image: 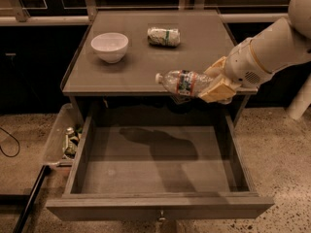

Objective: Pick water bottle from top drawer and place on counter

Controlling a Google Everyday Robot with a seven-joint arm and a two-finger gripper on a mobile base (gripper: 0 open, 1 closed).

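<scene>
Clear plastic water bottle [187, 83] is held sideways right at the counter's [194, 57] front edge, toward the front-right corner. Its cap points left, and the gripper [214, 84] is clamped on its bottom end. The top drawer [146, 169] hangs open below with a bare floor, and a white bowl [110, 46] and a wrapped packet [164, 36] sit nearer the back edge.

You can't see the base of the clear ribbed water bottle [184, 83]: the tan gripper [211, 83], up above the grey wooden drawer [146, 176], covers it.
</scene>
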